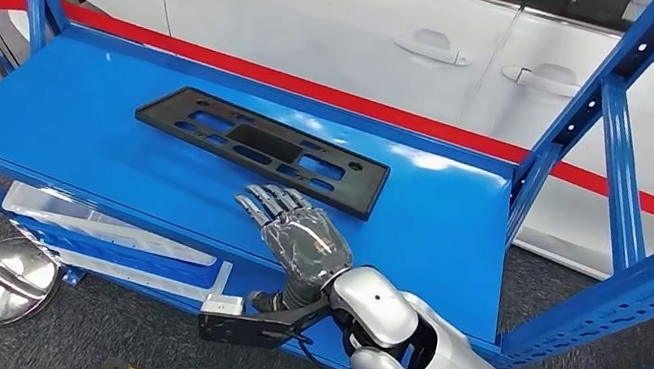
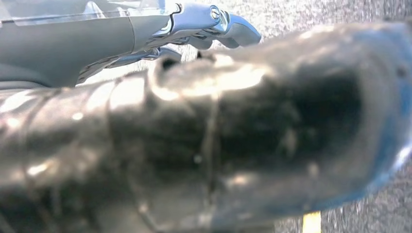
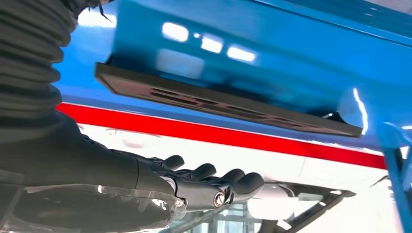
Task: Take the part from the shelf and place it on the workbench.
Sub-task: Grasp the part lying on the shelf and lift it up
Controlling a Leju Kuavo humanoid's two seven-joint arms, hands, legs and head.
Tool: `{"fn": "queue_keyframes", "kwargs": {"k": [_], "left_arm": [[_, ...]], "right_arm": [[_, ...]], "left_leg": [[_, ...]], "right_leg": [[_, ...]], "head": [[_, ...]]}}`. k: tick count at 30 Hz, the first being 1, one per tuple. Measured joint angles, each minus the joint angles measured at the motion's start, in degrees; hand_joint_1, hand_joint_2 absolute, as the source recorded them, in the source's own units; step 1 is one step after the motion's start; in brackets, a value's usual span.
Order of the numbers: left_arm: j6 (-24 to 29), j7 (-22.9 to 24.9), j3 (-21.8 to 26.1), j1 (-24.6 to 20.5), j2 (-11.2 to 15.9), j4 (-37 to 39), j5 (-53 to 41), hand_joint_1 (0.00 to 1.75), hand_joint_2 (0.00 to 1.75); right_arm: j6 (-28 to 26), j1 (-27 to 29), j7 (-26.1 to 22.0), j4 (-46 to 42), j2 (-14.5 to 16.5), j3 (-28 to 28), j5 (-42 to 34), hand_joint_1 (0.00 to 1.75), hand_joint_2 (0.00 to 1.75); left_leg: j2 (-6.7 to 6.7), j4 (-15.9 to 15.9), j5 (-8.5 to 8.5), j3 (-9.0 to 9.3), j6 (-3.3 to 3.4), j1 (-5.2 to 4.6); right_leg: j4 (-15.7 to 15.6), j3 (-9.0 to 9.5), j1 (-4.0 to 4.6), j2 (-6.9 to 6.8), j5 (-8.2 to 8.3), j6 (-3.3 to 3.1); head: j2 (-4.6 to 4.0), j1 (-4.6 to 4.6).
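I'm reaching my right hand (image 1: 298,236) over the blue shelf (image 1: 89,127), fingers stretched out and holding nothing, just short of the black part (image 1: 260,147) lying flat there; next I'm needing fingers under its near edge

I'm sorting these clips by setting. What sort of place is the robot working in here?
Probably a car workshop or factory floor. A blue metal shelf rack carries a flat black plastic part with cut-outs, a white car with door handles is parked just behind it, and the robot's right hand reaches over the shelf.
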Motion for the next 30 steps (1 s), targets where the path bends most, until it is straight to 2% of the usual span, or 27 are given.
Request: {"fn": "queue_keyframes", "kwargs": {"k": [1,2,3,4,6,8,10,12,13,15,17,18,19,20,21,23,24,25,26,28,30], "left_arm": [[-0.14,0.00,-0.09,-0.05,0.01,0.00,0.01,0.00,0.00],[-0.29,0.00,-0.15,-0.06,0.01,0.00,0.03,0.00,0.00],[-0.44,0.00,-0.17,-0.03,0.01,0.00,0.04,0.00,0.00],[-0.53,0.00,-0.20,0.00,0.00,0.00,0.06,0.00,0.00],[-0.58,-0.04,-0.28,0.01,-0.04,0.00,0.13,0.00,0.00],[-0.62,-0.10,-0.38,-0.08,-0.08,0.00,0.21,0.00,0.00],[-0.66,-0.18,-0.45,-0.13,-0.08,0.00,0.28,0.00,0.00],[-0.66,-0.29,-0.48,-0.10,0.02,0.00,0.43,0.00,0.00],[-0.67,-0.45,-0.49,-0.06,0.06,0.00,0.50,0.00,0.00],[-0.71,-0.91,-0.49,-0.10,0.11,0.00,0.54,0.00,0.00],[-0.79,-1.27,-0.49,-0.18,0.08,0.00,0.54,0.00,0.00],[-0.83,-1.36,-0.50,-0.16,0.08,0.00,0.54,0.00,0.00],[-0.86,-1.40,-0.50,-0.12,0.08,0.00,0.54,0.00,0.00],[-0.88,-1.45,-0.51,-0.08,0.09,0.00,0.54,0.00,0.00],[-0.90,-1.48,-0.51,-0.07,0.10,0.00,0.54,0.00,0.00],[-0.96,-1.58,-0.51,-0.16,0.12,0.00,0.55,0.00,0.00],[-1.04,-1.70,-0.51,-0.28,0.13,0.00,0.57,0.00,0.00],[-1.20,-1.90,-0.51,-0.37,0.13,0.00,0.71,0.00,0.00],[-1.42,-2.15,-0.51,-0.39,0.14,0.00,0.92,0.00,0.00],[-2.05,-2.91,-0.52,-0.28,0.17,0.00,1.62,0.00,0.00],[-2.79,-3.84,-0.53,-0.26,0.20,0.00,2.20,0.00,0.00]], "right_arm": [[0.01,0.09,0.00,0.06,-0.01,0.00,0.00,0.00,1.75],[0.02,0.22,0.00,0.16,-0.01,0.00,0.00,0.00,1.75],[0.03,0.33,0.00,0.27,-0.02,0.00,0.00,0.00,1.75],[0.04,0.38,0.00,0.37,-0.02,0.00,0.00,0.00,1.75],[0.04,0.31,0.00,0.49,-0.02,0.01,0.00,0.00,1.75],[0.05,0.16,0.00,0.56,0.02,0.03,0.00,0.00,1.75],[0.08,0.03,0.01,0.71,0.08,0.05,0.00,0.00,1.75],[0.10,-0.01,0.03,0.88,0.11,0.07,0.00,0.00,1.75],[0.11,-0.02,0.03,0.96,0.16,0.07,0.00,0.00,1.75],[0.13,-0.02,-0.04,1.01,0.32,0.07,0.02,0.00,1.75],[0.14,0.07,-0.14,1.11,0.43,0.07,0.04,0.00,1.75],[0.15,0.14,-0.18,1.19,0.45,0.07,0.04,0.00,1.75],[0.15,0.19,-0.20,1.26,0.46,0.07,0.05,0.00,1.75],[0.15,0.22,-0.21,1.32,0.49,0.08,0.07,0.00,1.75],[0.15,0.23,-0.22,1.34,0.52,0.08,0.08,0.00,1.75],[0.15,0.20,-0.25,1.34,0.59,0.07,0.14,0.00,0.87],[0.15,0.17,-0.26,1.35,0.60,0.07,0.15,0.00,0.44],[0.15,0.16,-0.30,1.36,0.60,0.07,0.17,0.00,0.00],[0.15,0.13,-0.35,1.37,0.60,0.08,0.21,0.00,0.00],[0.14,0.11,-0.48,1.38,0.60,0.09,0.36,0.00,0.00],[0.14,0.06,-0.56,1.39,0.57,0.09,0.61,0.00,0.00]], "left_leg": [[-0.17,0.03,0.01,-0.05,0.15,0.01],[-0.40,0.08,0.01,-0.10,0.23,0.01],[-0.68,0.16,-0.01,-0.13,0.22,0.02],[-0.96,0.28,-0.05,-0.15,0.18,0.04],[-1.65,0.76,-0.29,-0.22,-0.11,0.15],[-2.38,1.60,-0.74,-0.66,-0.77,0.11],[-2.84,2.06,-0.87,-1.16,-1.44,0.19],[-3.09,2.03,-0.78,-1.34,-1.93,0.42],[-2.80,2.65,-1.23,-1.62,-2.21,0.40],[-1.67,7.03,-3.79,-3.54,-2.73,0.42],[-0.66,14.34,-7.13,-7.03,-3.09,0.48],[-0.50,17.08,-7.87,-8.46,-3.16,0.50],[-0.42,18.23,-7.71,-9.18,-3.17,0.50],[-0.34,16.98,-6.33,-8.72,-3.10,0.50],[-0.13,13.58,-4.15,-7.16,-2.96,0.49],[1.07,5.54,-0.81,-3.24,-2.57,0.19],[1.58,3.17,-0.22,-2.05,-2.30,-0.04],[1.85,2.16,-0.30,-1.58,-2.06,-0.28],[1.72,2.03,-0.40,-1.55,-1.78,-0.48],[1.19,1.71,-0.26,-1.48,-1.13,-0.30],[0.87,1.29,-0.10,-1.23,-0.37,-0.09]], "right_leg": [[3.72,-1.68,-0.02,0.16,-1.78,0.06],[6.78,-3.10,-0.07,0.25,-2.85,0.13],[8.18,-3.74,-0.15,0.29,-2.86,0.20],[7.82,-3.55,-0.24,0.31,-2.00,0.25],[1.93,-0.54,-0.52,0.57,1.69,0.27],[-4.21,2.63,-0.58,1.29,3.51,0.10],[-6.02,3.48,-0.31,1.67,3.17,-0.27],[-6.10,3.38,-0.27,1.30,3.31,-0.83],[-6.28,3.46,-0.41,1.05,3.42,-1.14],[-6.64,3.62,-0.66,0.50,3.59,-1.65],[-6.66,3.66,-0.57,-0.04,3.53,-1.88],[-6.65,3.69,-0.53,-0.31,3.47,-1.93],[-6.64,3.74,-0.50,-0.57,3.39,-1.96],[-6.63,3.87,-0.49,-0.81,3.28,-1.94],[-6.63,4.10,-0.51,-1.03,3.13,-1.86],[-6.63,4.63,-0.43,-1.49,2.76,-1.48],[-6.68,4.76,-0.33,-1.67,2.64,-1.22],[-6.73,4.83,-0.21,-1.89,2.57,-0.96],[-6.82,4.85,-0.08,-2.12,2.55,-0.70],[-6.63,4.88,-0.11,-2.18,2.15,-0.11],[-3.59,3.51,-0.17,-1.15,0.13,0.28]], "head": [[0.01,0.00],[0.01,-0.01],[0.01,-0.01],[0.01,0.00],[0.00,0.01],[0.00,-0.02],[0.00,-0.06],[0.01,-0.05],[0.01,-0.21],[0.01,-0.69],[0.01,-1.01],[0.01,-0.98],[0.01,-0.98],[0.01,-0.98],[0.01,-0.98],[0.01,-0.98],[0.01,-0.97],[0.01,-0.93],[0.00,-0.89],[0.00,-0.79],[0.00,-0.73]]}}
